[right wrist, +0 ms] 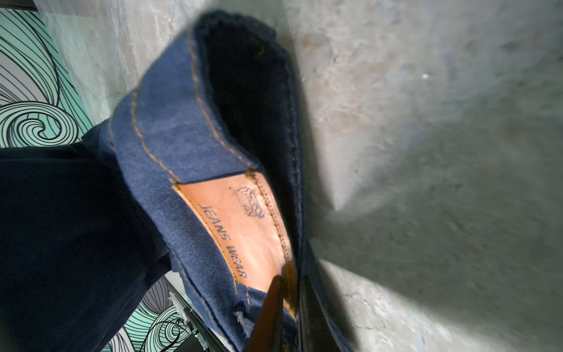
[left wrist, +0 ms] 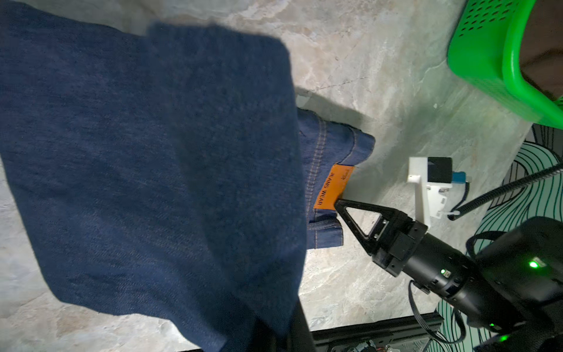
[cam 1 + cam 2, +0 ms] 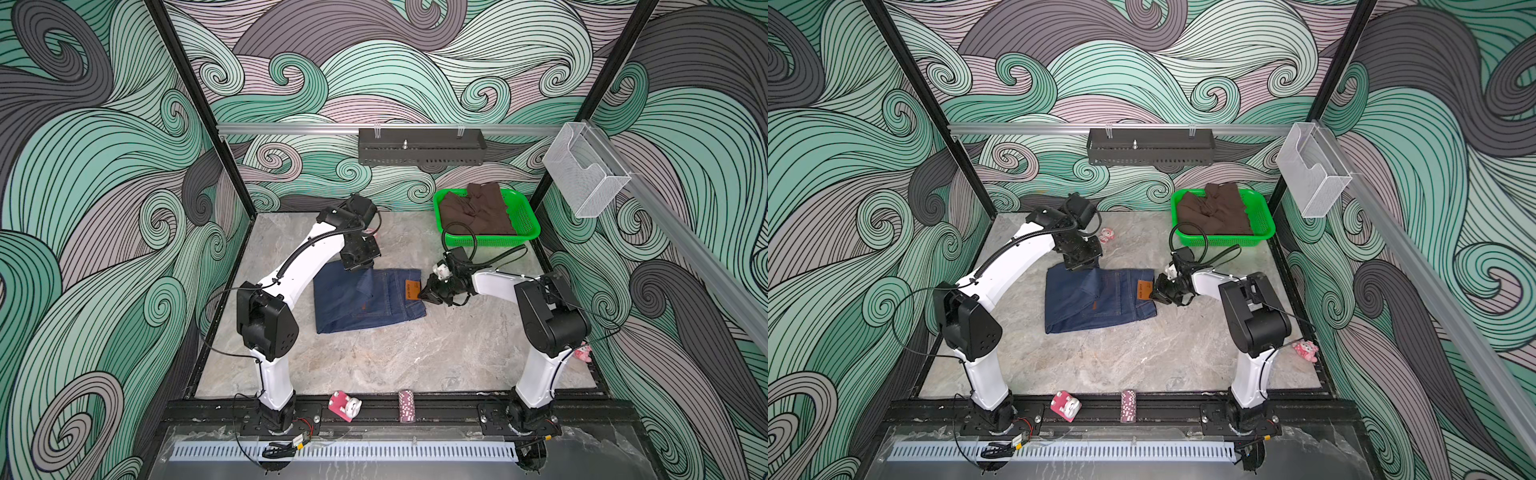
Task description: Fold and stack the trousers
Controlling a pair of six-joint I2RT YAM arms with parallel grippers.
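The right tool (image 3: 423, 294) is pinching the waistband of the trousers (image 3: 374, 309) at its tips, just beside the tan patch (image 3: 412, 289), jaws nearly together on the denim. From those tips the folded bundle is lying flat on the table (image 3: 395, 365), its long axis running straight away from this tool toward the left arm's side. The left tool (image 3: 365, 269) is gripping a loose leg flap, jaws shut, and the flap is hanging just below it over the bundle. The next fold is probably depending on carrying that flap along the axis toward the waistband. Beyond the right tool, a green basket (image 3: 494, 241) is holding brown cloth.
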